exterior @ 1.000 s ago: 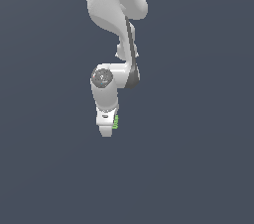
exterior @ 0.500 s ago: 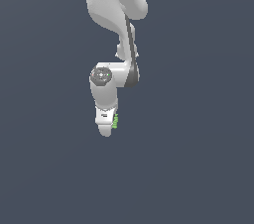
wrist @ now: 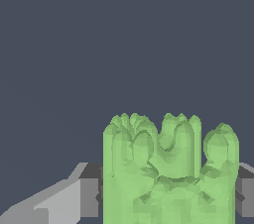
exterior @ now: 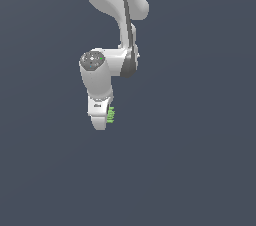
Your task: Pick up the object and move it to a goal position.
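The object (exterior: 111, 115) is a small light-green blocky thing with darker ridges. In the exterior view it peeks out at the side of my white gripper (exterior: 102, 120), held above the dark grey ground. In the wrist view the object (wrist: 168, 173) fills the lower middle, lumpy and green, clamped between my two grey fingers (wrist: 84, 196). The gripper is shut on it. Most of the object is hidden behind the gripper in the exterior view.
The white arm (exterior: 112, 0) comes down from the top of the exterior view. A plain dark grey surface (exterior: 200, 170) lies all around. No goal marker shows.
The arm and the held object have moved up and to the left in the exterior view; the gripper stays shut on the object.
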Tool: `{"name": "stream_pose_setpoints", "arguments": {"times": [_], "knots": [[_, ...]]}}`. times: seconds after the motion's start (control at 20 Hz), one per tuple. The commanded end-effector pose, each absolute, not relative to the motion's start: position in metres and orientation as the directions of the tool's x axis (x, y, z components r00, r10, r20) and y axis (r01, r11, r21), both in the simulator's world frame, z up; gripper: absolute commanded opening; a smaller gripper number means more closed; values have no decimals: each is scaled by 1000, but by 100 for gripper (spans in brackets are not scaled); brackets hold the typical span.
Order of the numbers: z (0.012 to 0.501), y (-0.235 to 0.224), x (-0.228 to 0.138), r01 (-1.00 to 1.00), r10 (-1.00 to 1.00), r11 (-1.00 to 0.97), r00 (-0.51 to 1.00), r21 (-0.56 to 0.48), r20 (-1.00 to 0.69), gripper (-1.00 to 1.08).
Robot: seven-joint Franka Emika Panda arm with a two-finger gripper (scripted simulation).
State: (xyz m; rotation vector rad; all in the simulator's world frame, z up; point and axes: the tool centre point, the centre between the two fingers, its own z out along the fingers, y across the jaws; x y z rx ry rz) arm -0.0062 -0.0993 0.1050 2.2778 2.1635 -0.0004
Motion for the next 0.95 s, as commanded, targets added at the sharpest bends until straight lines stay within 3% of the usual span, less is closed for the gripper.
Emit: {"name": "stream_pose_setpoints", "arguments": {"times": [0.0,0.45,0.9], "knots": [[129,-107,-9,999,999,-52,52,1,-1,-100],[202,-132,-15,999,999,-52,52,0,1,-100],[225,-141,-16,999,999,-53,53,0,0,-100]]}}
